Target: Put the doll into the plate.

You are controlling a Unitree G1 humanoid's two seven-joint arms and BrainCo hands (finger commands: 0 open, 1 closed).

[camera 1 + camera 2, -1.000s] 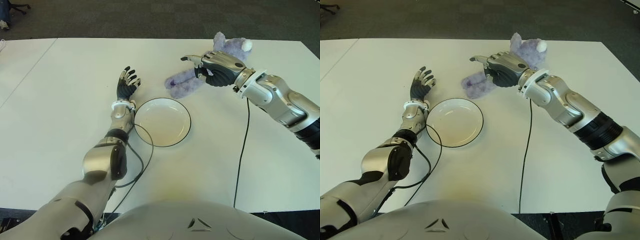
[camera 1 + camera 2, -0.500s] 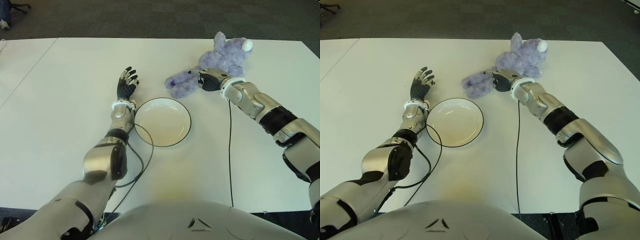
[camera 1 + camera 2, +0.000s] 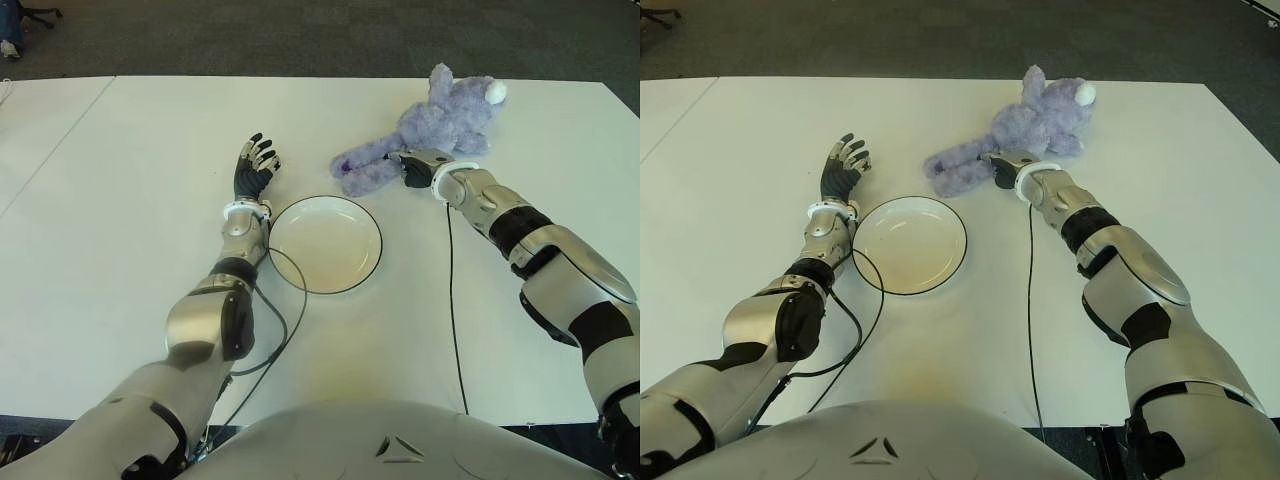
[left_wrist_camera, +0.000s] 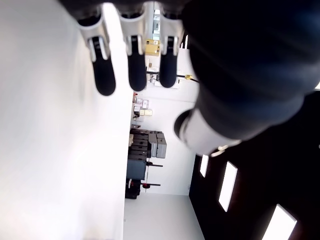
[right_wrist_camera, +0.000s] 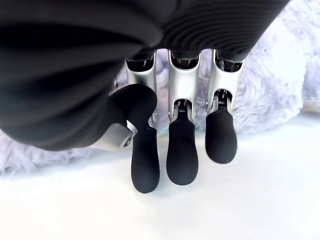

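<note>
Doll (image 3: 440, 125) lies on the table (image 3: 120, 200) in the upper right of the eye view, outside the plate (image 3: 325, 243) at centre. Right hand (image 3: 412, 165) is down against the doll's lower edge, fingers (image 5: 182, 150) extended, nothing gripped. Left hand (image 3: 254, 168) shows just left of the plate, fingers spread, empty.

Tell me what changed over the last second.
The right hand dropped from above the fluffy purple plush doll to the white table at the doll's near edge, its fingers extended, not yet gripping. The doll, the black-rimmed white plate and the open left hand stayed put.
</note>
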